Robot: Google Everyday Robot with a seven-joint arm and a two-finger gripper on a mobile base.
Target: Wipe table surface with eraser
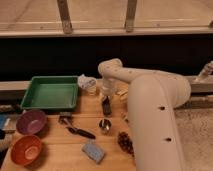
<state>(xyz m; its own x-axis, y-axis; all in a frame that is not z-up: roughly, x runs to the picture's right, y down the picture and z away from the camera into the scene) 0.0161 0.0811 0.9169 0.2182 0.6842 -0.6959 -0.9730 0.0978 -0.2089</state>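
Camera view shows the eraser (106,109) upright on the bench (52,147), mid-width and nearer the back edge, clamped in the closed gripper (106,101). Wiping seems barely begun, with most planks left to cover. A green tray (50,93) occupies the back-left corner and a sponge (93,151) lies near the front edge.

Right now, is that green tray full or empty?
Empty: the green tray shows only its bare green floor. The hand is outside it, down at the wooden table to its right.
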